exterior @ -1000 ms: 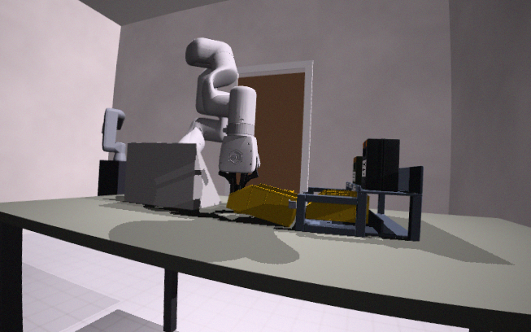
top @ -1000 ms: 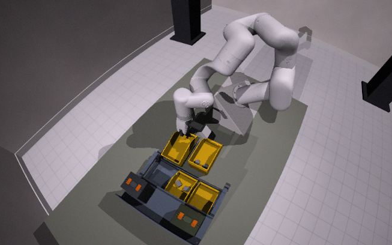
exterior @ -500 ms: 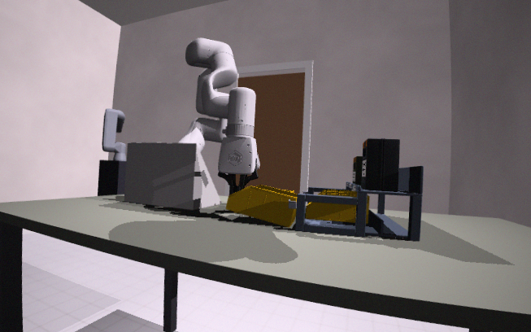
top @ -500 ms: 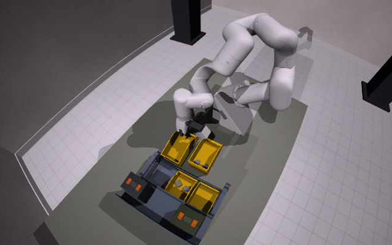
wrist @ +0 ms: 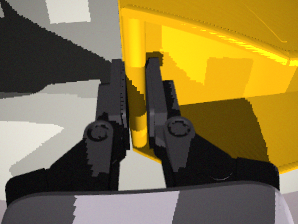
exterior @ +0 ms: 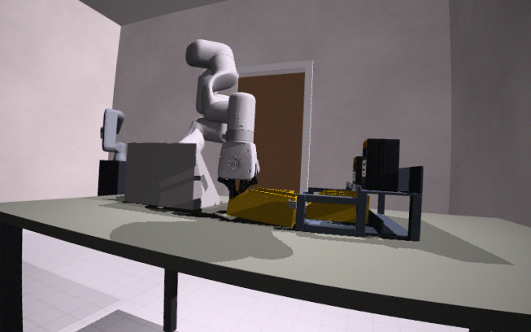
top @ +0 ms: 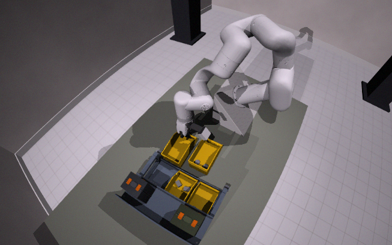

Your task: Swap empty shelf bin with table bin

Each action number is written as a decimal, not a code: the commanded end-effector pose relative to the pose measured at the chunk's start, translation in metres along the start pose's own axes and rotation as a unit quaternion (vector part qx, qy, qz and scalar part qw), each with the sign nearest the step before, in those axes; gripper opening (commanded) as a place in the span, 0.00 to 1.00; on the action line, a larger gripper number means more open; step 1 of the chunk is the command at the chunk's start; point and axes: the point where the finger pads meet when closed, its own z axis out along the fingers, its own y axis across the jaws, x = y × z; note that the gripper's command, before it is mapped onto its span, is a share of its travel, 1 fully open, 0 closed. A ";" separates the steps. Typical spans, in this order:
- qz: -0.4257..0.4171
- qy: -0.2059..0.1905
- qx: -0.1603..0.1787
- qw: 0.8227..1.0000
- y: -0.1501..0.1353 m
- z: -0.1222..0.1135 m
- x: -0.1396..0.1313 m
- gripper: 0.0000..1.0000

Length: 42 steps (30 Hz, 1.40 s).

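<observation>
The empty yellow bin (top: 177, 149) is out of the shelf, in front of the shelf's vacant left place (top: 157, 176). In the side view it (exterior: 263, 206) looks a little tilted, its end at the gripper higher. My gripper (top: 182, 134) is shut on this bin's end wall farthest from the shelf; the wrist view shows one finger on each side of the wall (wrist: 136, 72). The second yellow bin (top: 205, 155), with small grey parts in it, stands on the table right beside it. The grey shelf (top: 173, 194) holds two more yellow bins (top: 180, 184) (top: 203, 196).
A black case (top: 136, 184) and a dark green case (top: 186, 218) sit on the shelf's upper board. The arm's grey base block (exterior: 162, 175) stands close behind the gripper. The shelf's front lip is just beyond the two bins on the table.
</observation>
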 end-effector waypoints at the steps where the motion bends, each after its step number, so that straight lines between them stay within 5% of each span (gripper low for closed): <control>1: 0.000 -0.002 -0.001 1.000 0.001 0.003 -0.001 0.00; 33: 0.000 -0.002 -0.001 1.000 0.001 0.013 -0.001 0.00; 34: 0.000 -0.002 -0.001 1.000 0.001 0.013 -0.001 0.95; 42: 0.000 -0.002 -0.001 1.000 0.001 0.013 -0.001 0.95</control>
